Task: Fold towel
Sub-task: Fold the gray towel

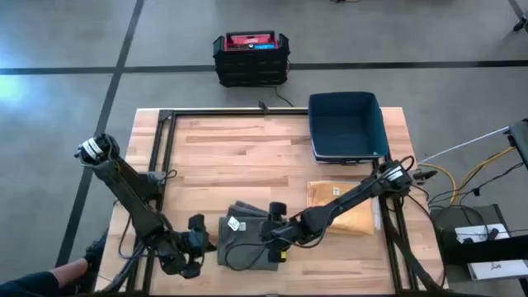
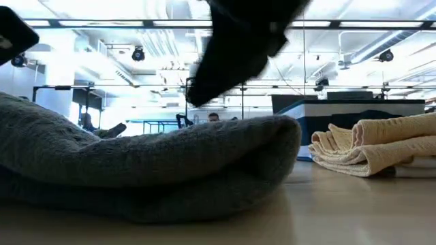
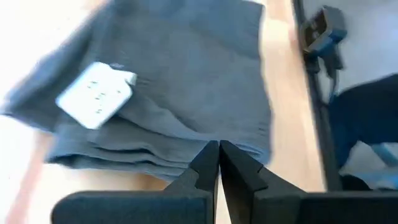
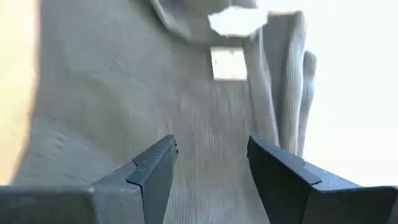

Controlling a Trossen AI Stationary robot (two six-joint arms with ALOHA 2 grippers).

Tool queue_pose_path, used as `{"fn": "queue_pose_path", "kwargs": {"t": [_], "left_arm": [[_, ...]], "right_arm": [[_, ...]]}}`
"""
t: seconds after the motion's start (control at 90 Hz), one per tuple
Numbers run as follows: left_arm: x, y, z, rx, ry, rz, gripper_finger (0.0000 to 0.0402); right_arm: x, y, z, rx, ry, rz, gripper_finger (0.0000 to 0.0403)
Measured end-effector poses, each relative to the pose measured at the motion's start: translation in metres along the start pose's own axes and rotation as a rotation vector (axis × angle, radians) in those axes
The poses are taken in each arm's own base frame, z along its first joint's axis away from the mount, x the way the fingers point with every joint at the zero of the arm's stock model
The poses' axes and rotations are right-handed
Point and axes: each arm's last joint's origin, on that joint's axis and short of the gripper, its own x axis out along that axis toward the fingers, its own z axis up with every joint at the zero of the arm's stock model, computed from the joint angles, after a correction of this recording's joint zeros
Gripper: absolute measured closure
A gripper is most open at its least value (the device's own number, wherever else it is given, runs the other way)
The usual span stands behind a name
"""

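A grey towel (image 1: 247, 241) lies folded in several layers near the table's front edge, a white label (image 3: 96, 93) on its top. In the low view it is a thick roll (image 2: 150, 163) flat on the wood. My left gripper (image 1: 200, 239) is shut, raised above the towel's left side, its tips (image 3: 217, 152) clear of the cloth. My right gripper (image 1: 276, 231) hovers open over the towel's right part. Its two fingers (image 4: 152, 168) stand apart above the cloth, and in the low view it is a dark shape (image 2: 238, 47) clear of the towel. My left gripper comes level from the table's left, its shut tips in the air above the towel's stacked edge (image 3: 186, 158). They do not touch the cloth.
A folded tan towel (image 1: 342, 206) lies to the right of the grey one, also seen in the low view (image 2: 375, 146). A dark blue bin (image 1: 346, 124) stands at the back right. Bare wood (image 1: 231, 157) fills the table's middle and far left.
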Motion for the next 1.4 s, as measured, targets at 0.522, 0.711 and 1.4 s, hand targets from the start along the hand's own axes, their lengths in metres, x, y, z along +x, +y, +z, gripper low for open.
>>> {"fn": "queue_pose_path", "kwargs": {"t": [0.522,0.711,1.4], "left_arm": [[0.017,0.011,-0.033,-0.076,0.051,0.063,0.0402],[0.024,0.005,-0.044,-0.097,0.031,0.002,0.0402],[0.048,-0.007,-0.055,0.042,0.012,-0.007,0.0402]], "right_arm": [[0.064,-0.043,-0.006,0.006,0.047,0.075,0.0218],[0.051,-0.037,0.002,-0.003,0.007,0.090,0.0217],[0.052,-0.038,0.002,-0.018,0.005,0.088,0.0217]]}}
